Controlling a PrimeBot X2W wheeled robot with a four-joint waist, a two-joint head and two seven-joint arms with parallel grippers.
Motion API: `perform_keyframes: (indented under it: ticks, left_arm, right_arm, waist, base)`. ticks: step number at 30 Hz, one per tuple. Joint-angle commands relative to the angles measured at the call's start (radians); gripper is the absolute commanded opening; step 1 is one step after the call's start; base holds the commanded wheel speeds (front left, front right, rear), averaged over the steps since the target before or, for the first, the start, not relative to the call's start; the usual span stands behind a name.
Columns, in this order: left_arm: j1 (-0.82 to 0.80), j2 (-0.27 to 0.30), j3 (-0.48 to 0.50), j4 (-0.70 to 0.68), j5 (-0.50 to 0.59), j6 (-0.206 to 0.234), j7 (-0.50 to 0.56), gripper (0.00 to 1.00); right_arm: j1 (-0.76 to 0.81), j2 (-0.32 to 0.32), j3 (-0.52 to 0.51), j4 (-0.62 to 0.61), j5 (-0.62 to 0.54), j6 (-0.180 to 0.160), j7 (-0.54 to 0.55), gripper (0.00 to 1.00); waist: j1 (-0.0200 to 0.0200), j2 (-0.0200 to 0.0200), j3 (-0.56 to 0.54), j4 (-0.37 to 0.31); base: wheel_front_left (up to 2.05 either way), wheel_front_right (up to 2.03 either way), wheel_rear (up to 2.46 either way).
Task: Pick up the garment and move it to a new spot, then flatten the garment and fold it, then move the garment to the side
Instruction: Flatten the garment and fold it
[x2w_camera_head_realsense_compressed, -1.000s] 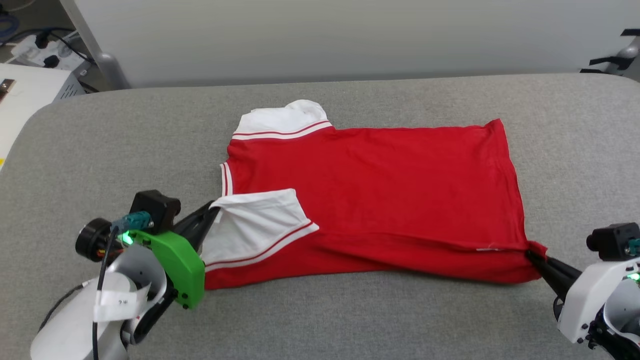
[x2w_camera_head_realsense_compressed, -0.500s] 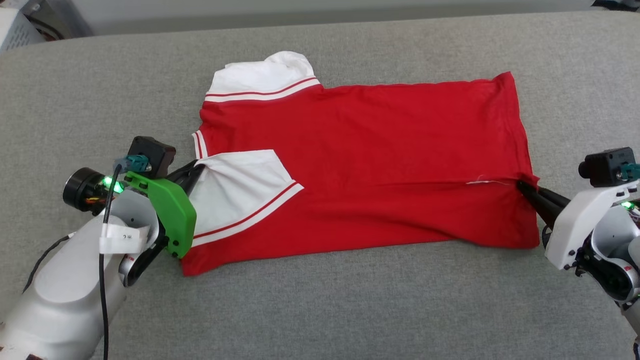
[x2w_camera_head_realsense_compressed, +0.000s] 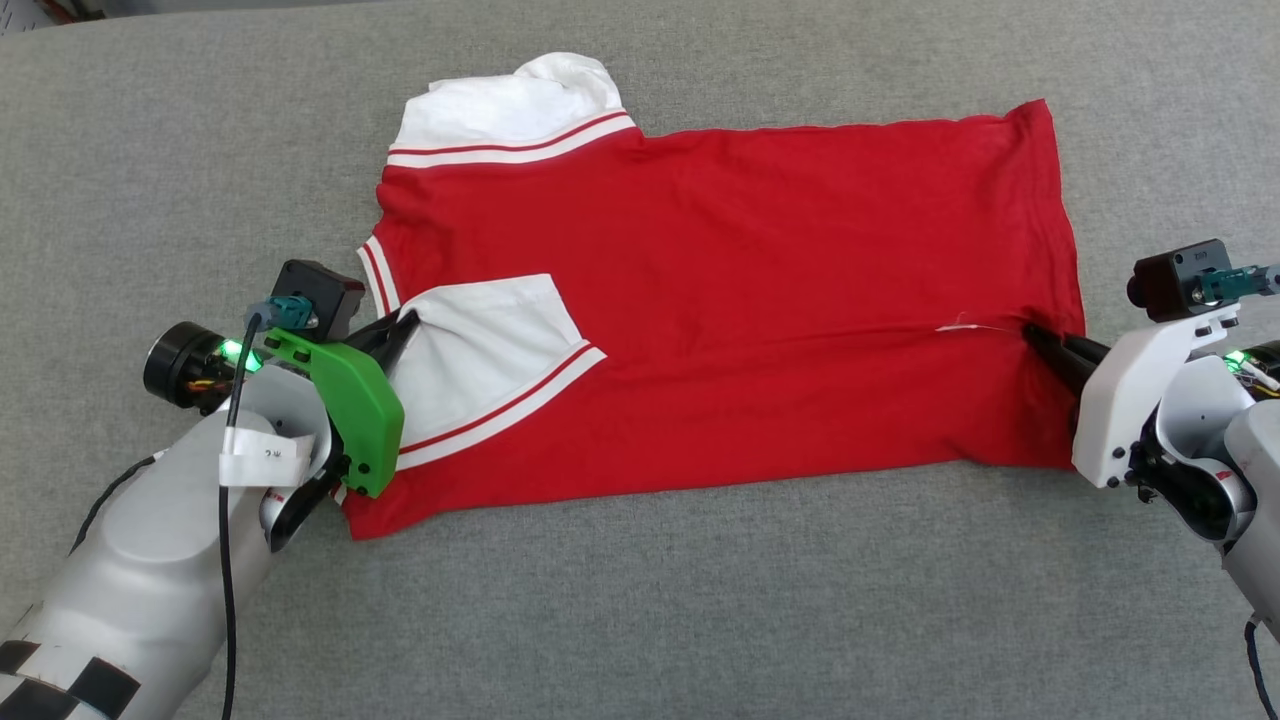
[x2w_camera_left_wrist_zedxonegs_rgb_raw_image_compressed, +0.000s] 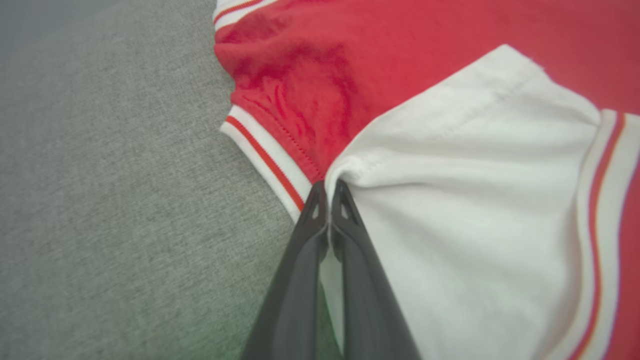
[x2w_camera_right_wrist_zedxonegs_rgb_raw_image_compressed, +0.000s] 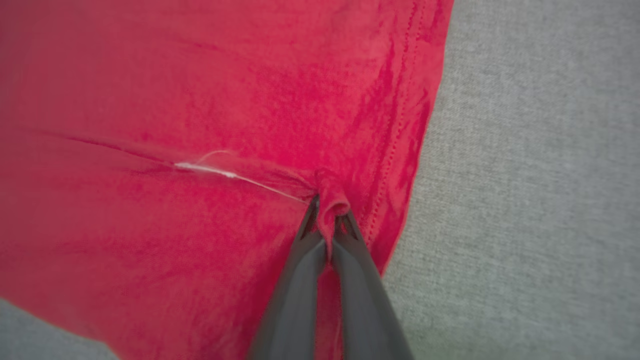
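The garment (x2w_camera_head_realsense_compressed: 720, 300) lies spread on the grey padded table (x2w_camera_head_realsense_compressed: 640, 600), plain red side up, with its white sleeves at the left and its hem at the right. Its near strip is doubled over onto the body. My left gripper (x2w_camera_head_realsense_compressed: 405, 325) is shut on the edge of the folded-over white sleeve (x2w_camera_head_realsense_compressed: 480, 360); in the left wrist view the fingertips (x2w_camera_left_wrist_zedxonegs_rgb_raw_image_compressed: 320, 200) pinch the white sleeve (x2w_camera_left_wrist_zedxonegs_rgb_raw_image_compressed: 450, 200) beside the striped trim. My right gripper (x2w_camera_head_realsense_compressed: 1030, 335) is shut on a pinch of red cloth near the hem, where the garment (x2w_camera_right_wrist_zedxonegs_rgb_raw_image_compressed: 200, 100) bunches between its fingertips (x2w_camera_right_wrist_zedxonegs_rgb_raw_image_compressed: 310, 220).
Grey padding runs on all sides of the garment, widest along the near edge (x2w_camera_head_realsense_compressed: 640, 620) and at the far left (x2w_camera_head_realsense_compressed: 150, 150). A loose white thread (x2w_camera_right_wrist_zedxonegs_rgb_raw_image_compressed: 220, 172) lies on the red cloth by my right gripper.
The head camera has tipped down, shifting the whole picture. Both grippers have carried the near edge farther over the garment, the right one more, so the doubled strip is wider.
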Motion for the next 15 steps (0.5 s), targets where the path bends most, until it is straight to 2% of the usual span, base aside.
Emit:
perform_keyframes:
  ticks: [1,3,4,5,6,7,11,15]
  left_arm:
    - [-0.006,-0.012,-0.024,0.022,-0.010,-0.003,-0.005,0.00]
    - [-0.014,-0.015,-0.046,0.039,-0.023,-0.003,-0.021,0.00]
    - [-0.017,-0.017,-0.053,0.046,-0.030,-0.003,-0.031,0.11]
    - [-0.020,-0.021,-0.062,0.055,-0.041,-0.003,-0.040,0.51]
    - [-0.022,-0.023,-0.069,0.062,-0.047,-0.003,-0.047,0.98]
    - [-0.028,-0.024,-0.078,0.068,-0.049,-0.003,-0.062,1.00]
    - [-0.042,-0.022,-0.091,0.080,-0.085,-0.003,-0.095,1.00]
    - [-0.054,0.009,-0.101,0.060,-0.120,-0.003,-0.100,1.00]
  right_arm:
    - [-0.017,0.006,0.016,0.019,-0.001,-0.001,-0.004,0.00]
    - [-0.024,0.010,0.029,0.037,0.009,-0.001,-0.015,0.00]
    - [-0.026,0.012,0.031,0.046,0.015,-0.001,-0.021,0.00]
    - [-0.027,0.012,0.037,0.054,0.020,-0.001,-0.026,0.05]
    - [-0.027,0.011,0.041,0.058,0.023,-0.001,-0.034,0.39]
    - [-0.024,0.007,0.041,0.062,0.028,-0.001,-0.049,1.00]
    - [-0.001,-0.019,0.027,0.044,0.046,-0.001,-0.119,1.00]
    - [0.042,-0.049,-0.012,0.005,0.057,-0.001,-0.194,1.00]
  waist:
    - [-0.0001,0.0000,0.000,0.002]
    - [-0.0001,0.0000,-0.002,0.003]
    - [-0.0001,0.0000,-0.004,0.004]
    - [-0.0001,0.0000,-0.008,0.006]
    - [-0.0001,0.0000,-0.013,0.007]
    - [-0.0001,0.0000,-0.021,0.011]
    - [-0.0001,0.0000,-0.057,0.022]
    - [-0.0001,0.0000,-0.098,0.029]
  base:
    - [0.00,0.00,0.00]
    - [0.00,0.00,0.00]
    - [0.00,0.00,0.00]
    - [0.00,0.00,0.00]
    - [0.00,0.00,0.00]
    - [0.00,0.00,0.00]
    - [0.00,0.00,0.00]
    - [0.00,0.00,0.00]
